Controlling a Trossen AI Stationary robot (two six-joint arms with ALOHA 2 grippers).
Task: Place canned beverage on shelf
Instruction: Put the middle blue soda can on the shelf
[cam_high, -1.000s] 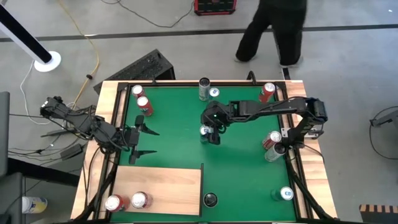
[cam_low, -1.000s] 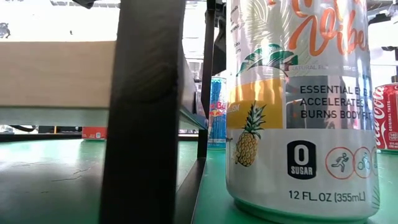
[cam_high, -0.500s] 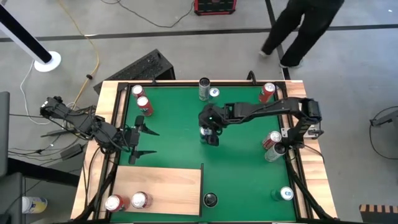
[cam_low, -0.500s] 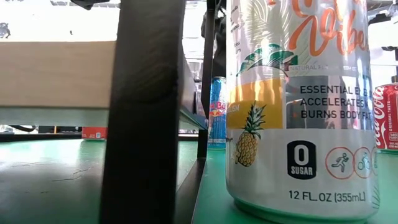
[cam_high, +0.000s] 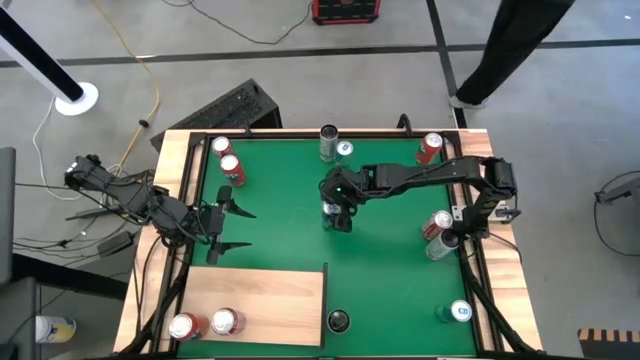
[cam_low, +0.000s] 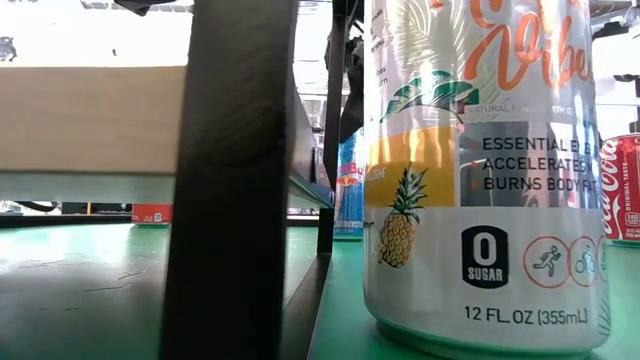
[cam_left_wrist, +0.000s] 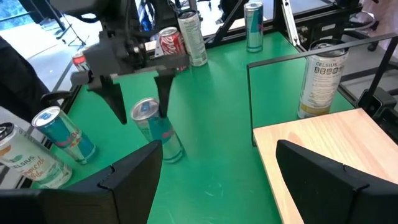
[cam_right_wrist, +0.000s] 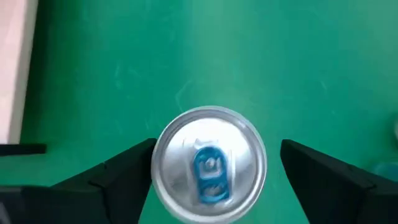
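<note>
- Blue slim can (cam_high: 329, 211) upright on the green mat (cam_high: 390, 270), near mat centre, well apart from the shelf (cam_high: 262, 300).
- Right gripper (cam_high: 338, 214) directly over that can; in the right wrist view the can top (cam_right_wrist: 209, 163) sits between the two dark fingers (cam_right_wrist: 118, 171), a gap visible only on the right side. Jaws spread, not touching the can.
- Left wrist view: same can (cam_left_wrist: 155, 127) with the right gripper (cam_left_wrist: 138, 106) straddling its top.
- Shelf: pale wood board on a dark frame at the mat's near-left corner; two red cans (cam_high: 205, 323) stand at its near-left edge.
- Left gripper (cam_high: 228, 226) hovers off the shelf's far edge by the mat's left side, fingers spread, nothing between them.
- Tall pineapple-print can (cam_low: 485, 170) stands just beside the shelf's corner, filling the low view; dark shelf leg (cam_low: 235, 180) next to it.
- Other cans scattered round the mat edges.
- A person's legs (cam_high: 510, 45) on the floor beyond the table.
</note>
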